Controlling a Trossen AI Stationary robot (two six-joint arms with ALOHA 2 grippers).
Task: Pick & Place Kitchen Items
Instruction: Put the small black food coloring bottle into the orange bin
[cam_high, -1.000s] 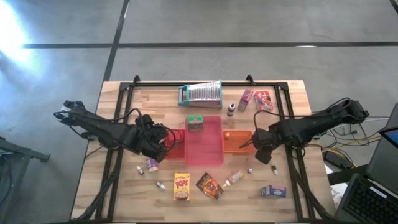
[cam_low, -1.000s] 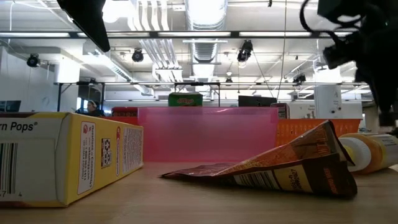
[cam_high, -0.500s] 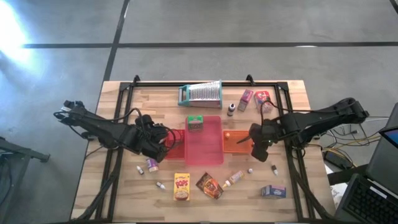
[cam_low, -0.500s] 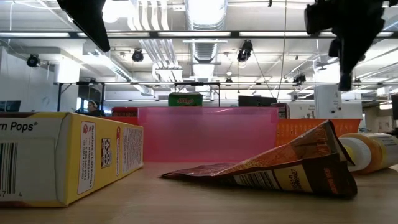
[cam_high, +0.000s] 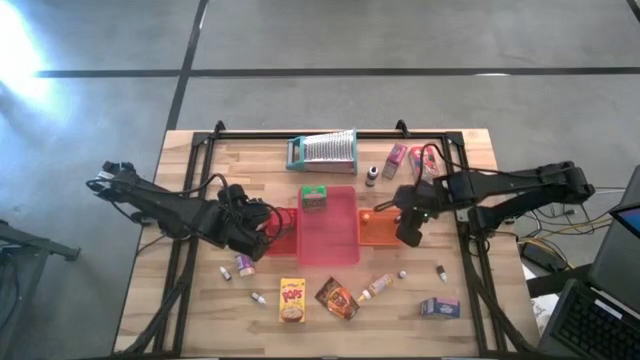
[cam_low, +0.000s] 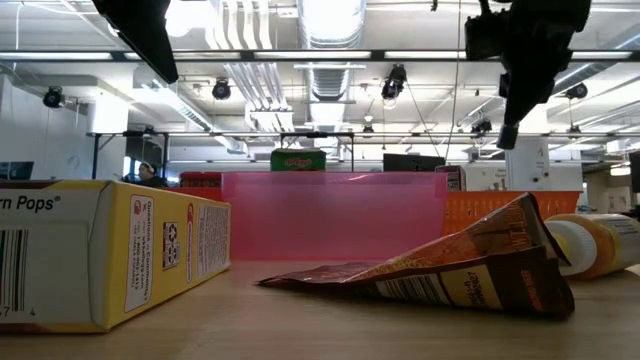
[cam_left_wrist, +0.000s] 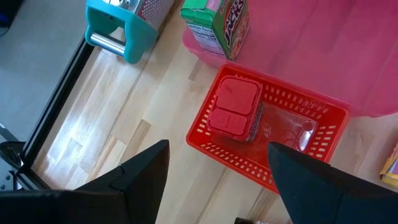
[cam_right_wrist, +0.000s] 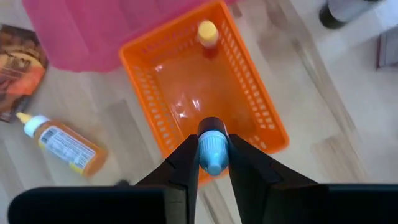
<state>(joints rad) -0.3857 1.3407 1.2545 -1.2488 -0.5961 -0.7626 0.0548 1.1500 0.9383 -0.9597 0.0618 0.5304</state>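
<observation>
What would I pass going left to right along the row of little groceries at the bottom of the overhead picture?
Tiny white bottle → yellow cereal box → brown packet → orange-filled bottle → blue-purple box.

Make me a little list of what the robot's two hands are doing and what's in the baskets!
right gripper: shut on a small blue-capped bottle, above the orange basket
orange basket contents: one tiny yellow-capped bottle
left gripper: open, holding nothing, over the red basket
red basket contents: one red box
pink tray: green box at its far end
</observation>
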